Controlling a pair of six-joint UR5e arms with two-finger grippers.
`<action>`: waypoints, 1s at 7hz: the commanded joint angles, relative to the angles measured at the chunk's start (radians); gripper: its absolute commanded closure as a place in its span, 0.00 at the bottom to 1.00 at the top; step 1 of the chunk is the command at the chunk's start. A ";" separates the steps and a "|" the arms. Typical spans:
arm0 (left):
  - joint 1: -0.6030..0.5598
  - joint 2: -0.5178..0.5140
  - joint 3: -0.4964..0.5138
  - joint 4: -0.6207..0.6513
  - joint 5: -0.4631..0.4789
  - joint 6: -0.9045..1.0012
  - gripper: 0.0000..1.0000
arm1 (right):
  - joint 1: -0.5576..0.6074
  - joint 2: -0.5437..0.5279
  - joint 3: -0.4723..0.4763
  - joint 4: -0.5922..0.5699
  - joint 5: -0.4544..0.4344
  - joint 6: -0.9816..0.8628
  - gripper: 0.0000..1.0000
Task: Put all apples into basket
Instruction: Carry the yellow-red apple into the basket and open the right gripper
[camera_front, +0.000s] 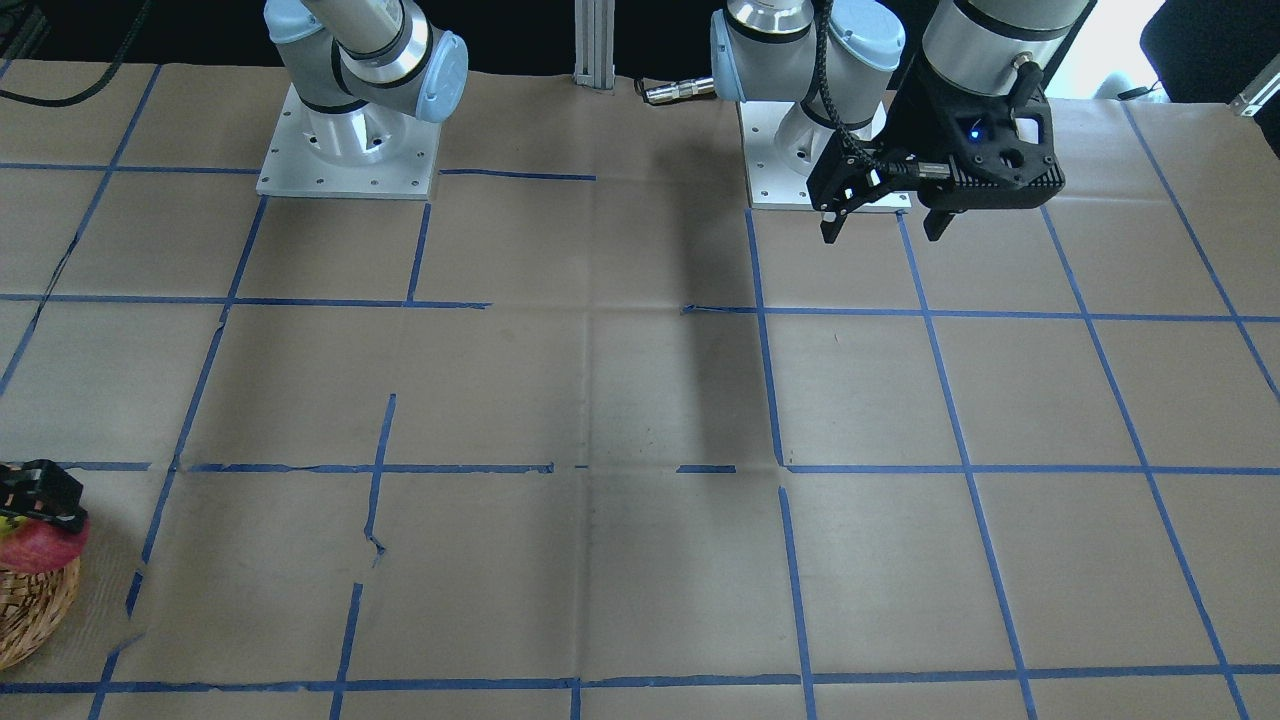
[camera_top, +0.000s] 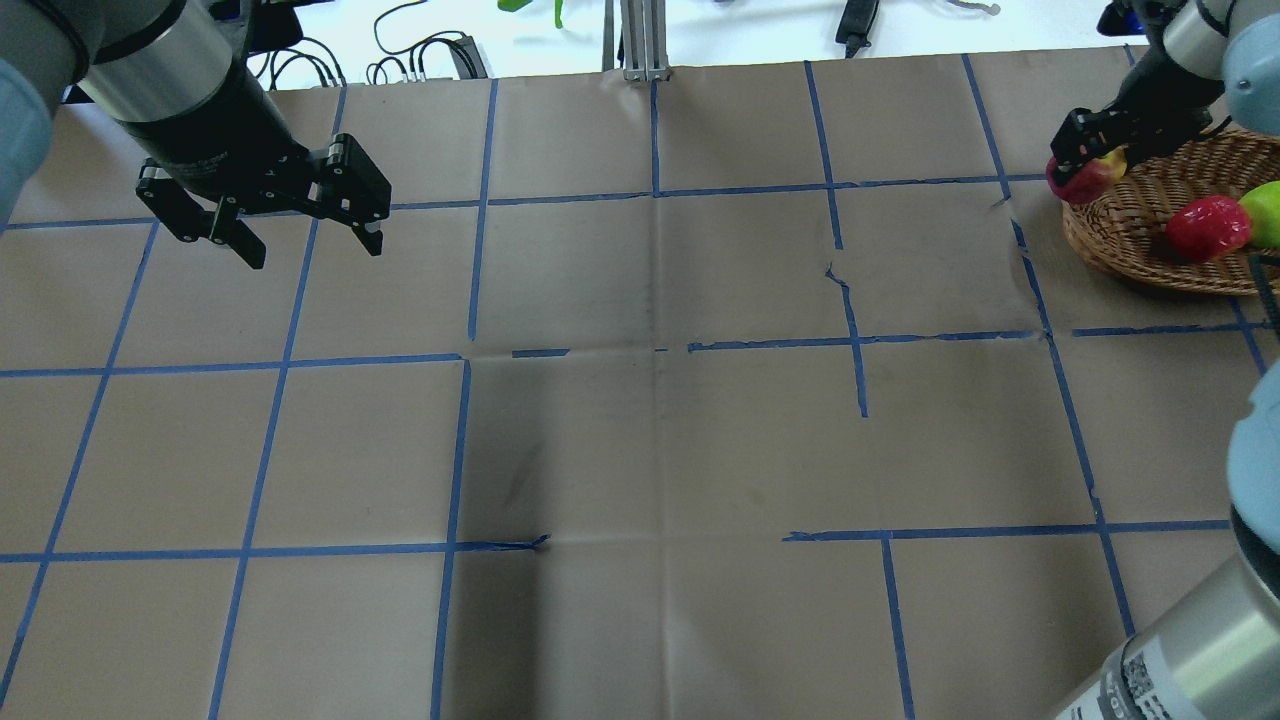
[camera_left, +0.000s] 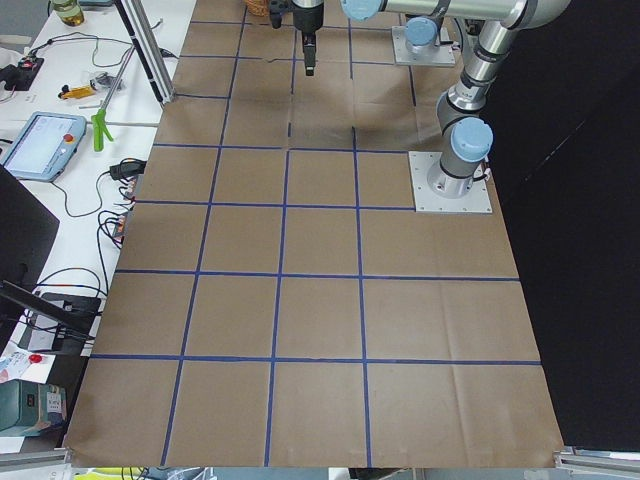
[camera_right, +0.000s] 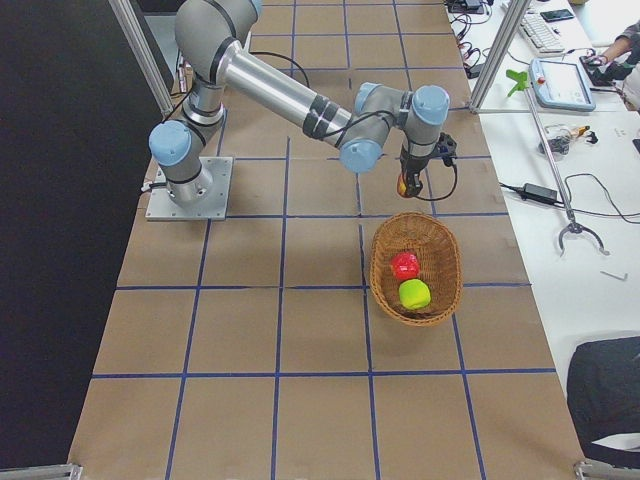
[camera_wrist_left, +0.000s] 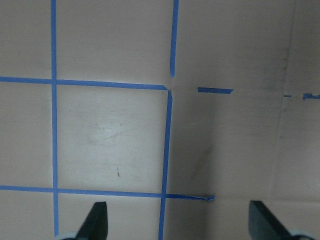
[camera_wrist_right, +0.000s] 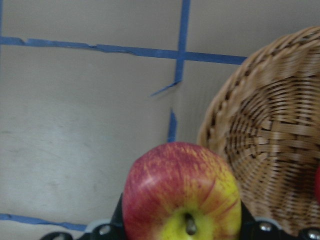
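One apple, the red-and-yellow apple (camera_wrist_right: 182, 192), fills the bottom of the right wrist view, clamped in the right gripper (camera_top: 1085, 165). The fingers are almost hidden behind the fruit there. Just beside it, on that view's right, stands the basket (camera_wrist_right: 265, 140), cut off by the edge, with only a red sliver of its contents showing.

The left wrist view shows two fingertips (camera_wrist_left: 97, 220) set wide apart over the paper-covered table (camera_wrist_left: 110, 135) with its blue tape lines (camera_wrist_left: 110, 84), and nothing between them.

The overhead view adds what the wrist cameras miss. The left gripper (camera_top: 313, 250) hangs spread wide above the table, well apart from the basket. In the basket lie the deep red apple (camera_top: 1208, 227) and the green apple (camera_top: 1265, 212), close together, the green one cut by the frame. The held apple is at the basket's rim; whether it is over the rim or just outside, I cannot tell.

Only the right side view, farther off, shows the whole basket with both apples inside. The front-facing view catches just a piece of the basket at its left edge.
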 joint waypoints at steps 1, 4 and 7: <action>0.000 0.003 -0.002 -0.004 0.002 0.019 0.01 | -0.088 0.087 -0.026 -0.032 -0.006 -0.147 0.79; -0.002 0.005 0.001 0.013 0.007 0.012 0.01 | -0.089 0.149 -0.019 -0.064 -0.037 -0.148 0.75; 0.000 0.002 -0.002 0.033 0.010 0.005 0.01 | -0.087 0.123 -0.032 -0.037 -0.103 -0.139 0.00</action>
